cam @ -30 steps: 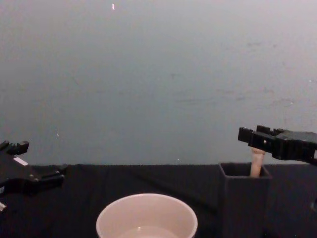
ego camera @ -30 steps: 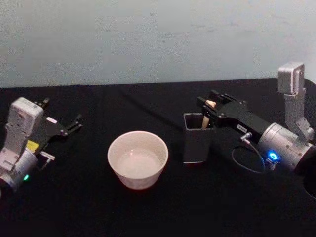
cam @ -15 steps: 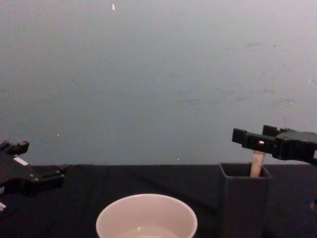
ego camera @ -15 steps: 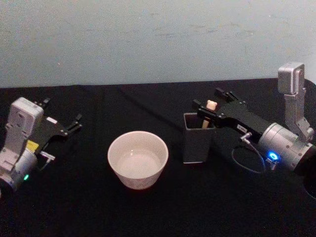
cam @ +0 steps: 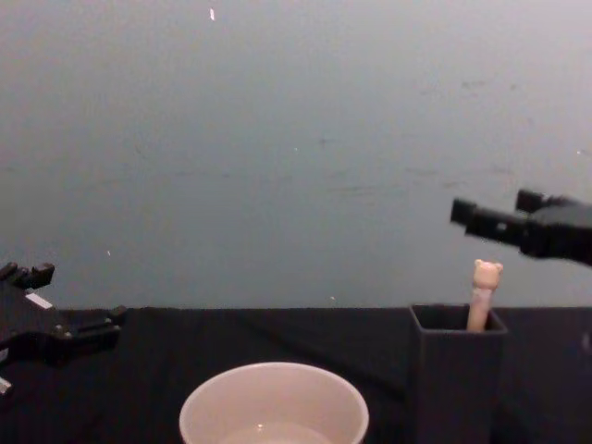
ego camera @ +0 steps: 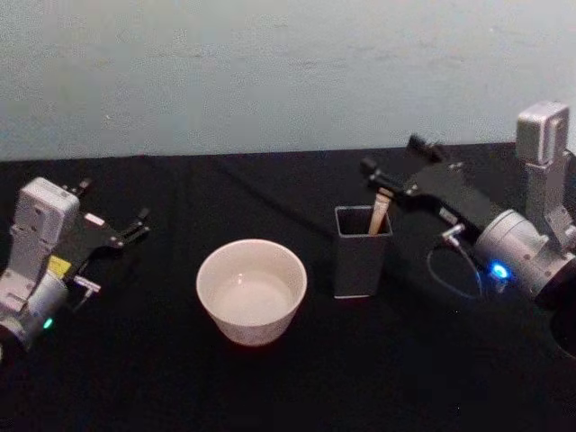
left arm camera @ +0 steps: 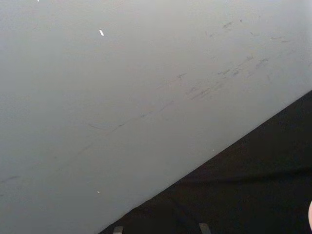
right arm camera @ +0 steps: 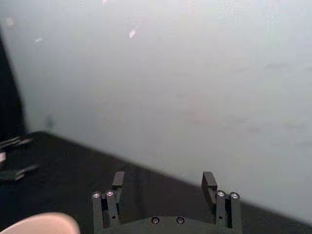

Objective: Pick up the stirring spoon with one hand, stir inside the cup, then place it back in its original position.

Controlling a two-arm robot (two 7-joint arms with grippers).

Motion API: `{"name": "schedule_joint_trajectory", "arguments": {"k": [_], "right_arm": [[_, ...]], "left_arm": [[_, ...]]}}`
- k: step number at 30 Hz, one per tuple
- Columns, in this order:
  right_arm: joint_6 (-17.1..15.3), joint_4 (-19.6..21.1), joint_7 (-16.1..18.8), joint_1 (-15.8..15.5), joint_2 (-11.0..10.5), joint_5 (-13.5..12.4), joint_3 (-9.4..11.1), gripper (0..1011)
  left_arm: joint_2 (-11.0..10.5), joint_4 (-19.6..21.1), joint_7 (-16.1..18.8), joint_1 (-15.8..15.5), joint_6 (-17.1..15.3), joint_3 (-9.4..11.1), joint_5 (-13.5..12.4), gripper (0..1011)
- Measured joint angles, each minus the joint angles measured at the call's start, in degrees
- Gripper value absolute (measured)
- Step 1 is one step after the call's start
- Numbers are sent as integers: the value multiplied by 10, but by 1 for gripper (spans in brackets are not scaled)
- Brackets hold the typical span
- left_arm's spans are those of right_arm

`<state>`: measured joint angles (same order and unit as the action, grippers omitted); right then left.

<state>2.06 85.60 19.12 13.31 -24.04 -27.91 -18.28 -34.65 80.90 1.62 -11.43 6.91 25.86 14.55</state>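
In the dark grey holder the stirring spoon stands upright, bear head poking out, with the right tool spread wide just above it, not touching. Cup sits left of the holder; left tool idles far left, fingers apart.

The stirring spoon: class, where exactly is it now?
The stirring spoon stands in the dark grey holder, right of the cream cup, below the open right gripper.

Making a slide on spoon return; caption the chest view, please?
Open right end effector hovers above the spoon standing in the holder; cup in front, left end effector idle.
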Motion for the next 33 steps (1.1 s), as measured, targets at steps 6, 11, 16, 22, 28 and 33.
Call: {"name": "schedule_joint_trajectory", "arguments": {"k": [6, 11, 16, 22, 28, 33], "right_arm": [[51, -11, -111, 0, 27, 87, 23, 1002], [48, -31, -164, -2, 38, 130, 31, 1002], [33, -58, -187, -13, 44, 156, 35, 1002], [18, -85, -189, -23, 52, 164, 38, 1002], [13, -99, -186, -22, 57, 165, 43, 1002], [13, -97, -186, -22, 57, 165, 42, 1002]], "left_arm": [[0, 0, 0, 0, 0, 0, 0, 1001], [0, 0, 0, 0, 0, 0, 0, 1001], [0, 0, 0, 0, 0, 0, 0, 1001], [0, 0, 0, 0, 0, 0, 0, 1001], [0, 0, 0, 0, 0, 0, 0, 1001], [0, 0, 0, 0, 0, 0, 0, 1001]]}}
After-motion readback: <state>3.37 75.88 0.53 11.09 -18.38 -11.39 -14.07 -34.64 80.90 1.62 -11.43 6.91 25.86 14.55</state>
